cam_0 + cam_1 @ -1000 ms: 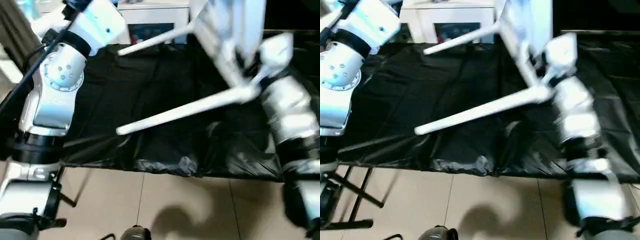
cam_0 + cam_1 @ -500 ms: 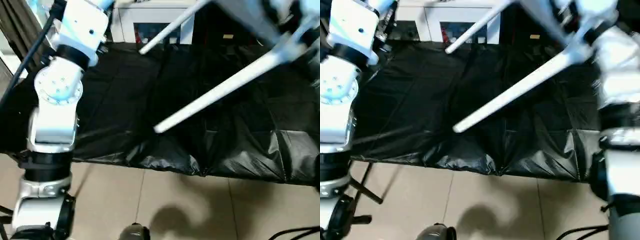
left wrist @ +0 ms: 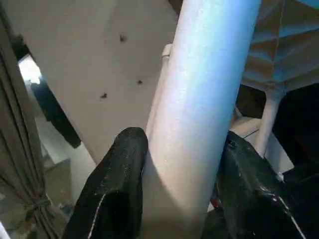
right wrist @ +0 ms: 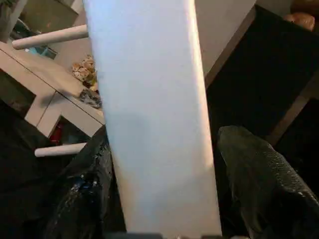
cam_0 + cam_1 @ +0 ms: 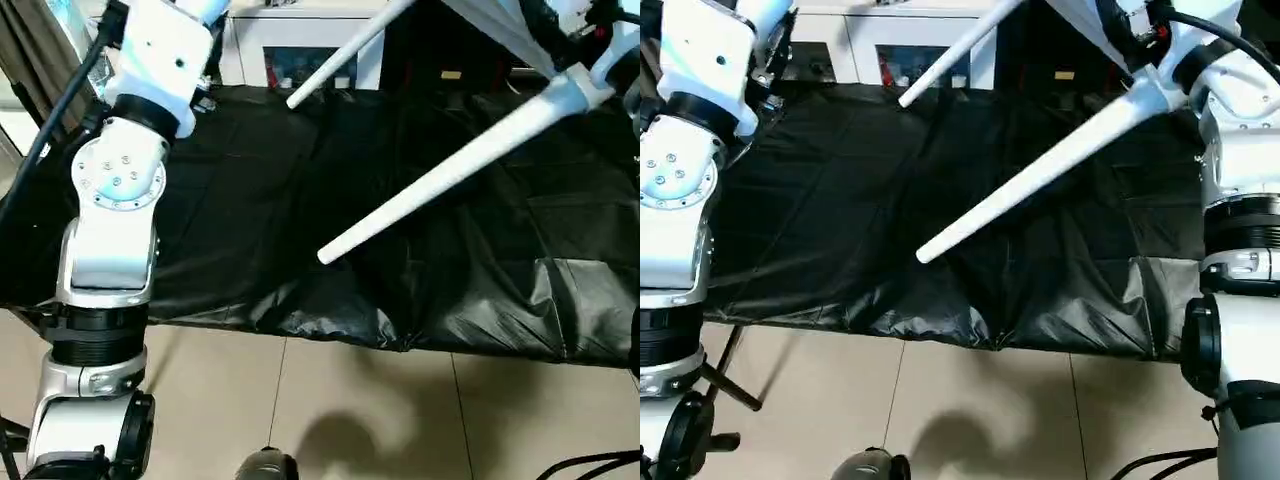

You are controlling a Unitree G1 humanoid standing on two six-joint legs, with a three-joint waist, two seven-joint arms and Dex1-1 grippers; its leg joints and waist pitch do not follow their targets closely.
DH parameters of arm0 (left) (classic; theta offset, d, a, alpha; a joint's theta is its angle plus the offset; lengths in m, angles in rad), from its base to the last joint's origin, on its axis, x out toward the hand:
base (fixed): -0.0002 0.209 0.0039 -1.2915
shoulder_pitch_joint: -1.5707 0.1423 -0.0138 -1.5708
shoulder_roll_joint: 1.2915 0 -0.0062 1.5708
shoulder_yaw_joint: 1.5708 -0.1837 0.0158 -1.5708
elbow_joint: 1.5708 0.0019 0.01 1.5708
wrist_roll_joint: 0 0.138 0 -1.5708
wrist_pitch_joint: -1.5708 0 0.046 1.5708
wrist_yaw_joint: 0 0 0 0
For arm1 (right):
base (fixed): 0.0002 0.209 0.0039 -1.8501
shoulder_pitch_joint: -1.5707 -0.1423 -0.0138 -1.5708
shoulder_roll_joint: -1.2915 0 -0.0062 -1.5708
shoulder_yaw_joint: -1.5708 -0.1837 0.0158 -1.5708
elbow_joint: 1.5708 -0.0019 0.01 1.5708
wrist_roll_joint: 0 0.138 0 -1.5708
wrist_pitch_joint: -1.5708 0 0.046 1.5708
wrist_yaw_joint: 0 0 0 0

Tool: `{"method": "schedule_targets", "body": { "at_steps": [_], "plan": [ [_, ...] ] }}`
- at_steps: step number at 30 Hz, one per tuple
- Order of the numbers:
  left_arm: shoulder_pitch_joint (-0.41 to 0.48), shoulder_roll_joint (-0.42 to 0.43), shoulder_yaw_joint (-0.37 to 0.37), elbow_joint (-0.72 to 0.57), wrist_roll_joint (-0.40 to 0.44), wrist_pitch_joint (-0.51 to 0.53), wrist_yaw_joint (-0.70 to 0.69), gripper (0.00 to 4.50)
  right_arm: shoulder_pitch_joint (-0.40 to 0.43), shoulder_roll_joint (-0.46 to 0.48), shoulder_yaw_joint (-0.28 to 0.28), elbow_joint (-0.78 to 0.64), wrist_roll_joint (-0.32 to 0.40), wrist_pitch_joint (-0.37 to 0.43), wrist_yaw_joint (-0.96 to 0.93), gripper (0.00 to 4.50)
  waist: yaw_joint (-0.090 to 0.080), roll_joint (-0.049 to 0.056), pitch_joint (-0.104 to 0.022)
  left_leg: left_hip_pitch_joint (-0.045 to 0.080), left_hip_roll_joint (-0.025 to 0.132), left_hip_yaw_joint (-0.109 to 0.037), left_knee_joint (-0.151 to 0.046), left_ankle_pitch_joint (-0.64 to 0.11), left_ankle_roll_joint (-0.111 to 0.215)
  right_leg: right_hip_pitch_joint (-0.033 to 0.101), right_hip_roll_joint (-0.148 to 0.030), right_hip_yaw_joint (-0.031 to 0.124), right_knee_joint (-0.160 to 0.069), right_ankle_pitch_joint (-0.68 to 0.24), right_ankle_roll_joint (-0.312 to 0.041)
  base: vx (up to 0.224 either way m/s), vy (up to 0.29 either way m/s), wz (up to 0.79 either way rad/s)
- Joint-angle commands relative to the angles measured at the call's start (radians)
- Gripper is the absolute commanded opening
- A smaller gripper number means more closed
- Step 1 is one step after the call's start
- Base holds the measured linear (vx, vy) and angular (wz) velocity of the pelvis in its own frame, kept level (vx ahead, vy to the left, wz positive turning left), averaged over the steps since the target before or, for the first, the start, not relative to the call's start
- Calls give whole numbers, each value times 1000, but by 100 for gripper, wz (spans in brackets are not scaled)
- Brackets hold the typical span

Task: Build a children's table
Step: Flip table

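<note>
The children's table [image 5: 500, 30] is raised above the black-covered bench [image 5: 250, 200], legs slanting down toward the robot; the left gripper [image 3: 174, 164] clamps one leg [image 3: 199, 99], while the right gripper [image 4: 159, 199] brackets the tabletop's edge, contact unclear.

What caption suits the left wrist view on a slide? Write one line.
Left gripper closed around a white table leg, the tabletop's ribbed underside beyond it.

White legs [image 5: 440, 180] and white tabletop [image 5: 490, 25] over a glossy black sheet [image 5: 250, 200]. Arms [image 5: 115, 170] silver-white w/ black joint bands. Floor [image 5: 350, 410] beige tile, thin dark grout lines. Cabinet [image 5: 300, 45] white. Fingers [image 3: 117, 184] black, fine pebbled texture. Curtain [image 3: 20, 164] drab olive-grey.
</note>
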Motion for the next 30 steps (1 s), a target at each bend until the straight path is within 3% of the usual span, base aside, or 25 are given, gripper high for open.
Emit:
{"method": "schedule_targets", "body": {
  "at_steps": [1,10,16,17,21,22,23,24,26,29,30],
  "plan": [
    [40,-24,17,59,-33,73,16,191,-29,-6,-18,8,13,-16,10,368,-9,-33,-68,41,41,-23,-53,-182,68,29,-38,20,-79,-82,-231,0,0,0],
    [55,-37,30,67,-46,96,28,186,-4,19,-19,-79,94,-99,148,445,-20,-35,-64,40,43,-27,-60,-242,55,25,-40,19,-88,-159,-205,0,0,0],
    [62,-26,33,107,-80,43,-5,182,24,39,-62,-170,183,-134,182,450,-17,-34,-67,44,45,-27,-61,-234,62,22,-41,21,-88,-143,-204,0,0,0],
    [59,-13,30,123,-77,18,-14,181,45,52,-105,-216,245,-91,170,450,-17,-33,-67,44,45,-28,-62,-230,60,22,-40,20,-86,-135,-206,0,0,0],
    [53,-2,30,133,-79,8,-23,173,95,66,-145,-270,311,-9,171,450,-13,-32,-69,47,47,-29,-66,-223,53,23,-37,21,-83,-92,-205,0,0,0],
    [46,7,33,142,-78,5,-26,172,190,89,-153,-369,405,114,212,450,-13,-30,-68,48,45,-29,-66,-226,55,23,-36,21,-84,-87,-203,0,0,0],
    [41,12,33,147,-78,2,-28,170,258,103,-146,-424,454,174,239,450,-9,-24,-68,53,50,-31,-71,-250,51,21,-39,24,-87,-92,-192,0,0,0],
    [41,12,33,148,-78,2,-28,168,260,103,-145,-425,455,175,240,450,-8,-24,-70,54,51,-34,-76,-265,38,24,-38,22,-88,-88,-185,0,0,0],
    [36,20,34,156,-81,-3,-30,166,359,119,-121,-491,509,243,272,450,-11,-27,-69,54,50,-36,-79,-299,16,23,-39,22,-89,-100,-181,0,0,0],
    [31,33,30,173,-82,-28,-37,164,516,133,-51,-558,516,307,310,450,-6,-28,-68,53,50,-36,-83,-322,-9,20,-44,23,-95,-134,-177,0,0,0],
    [29,35,29,176,-81,-32,-39,164,549,144,-41,-554,502,313,304,450,-5,-33,-67,50,49,-36,-84,-325,-15,21,-46,24,-97,-156,-166,0,0,0]
  ]
}}
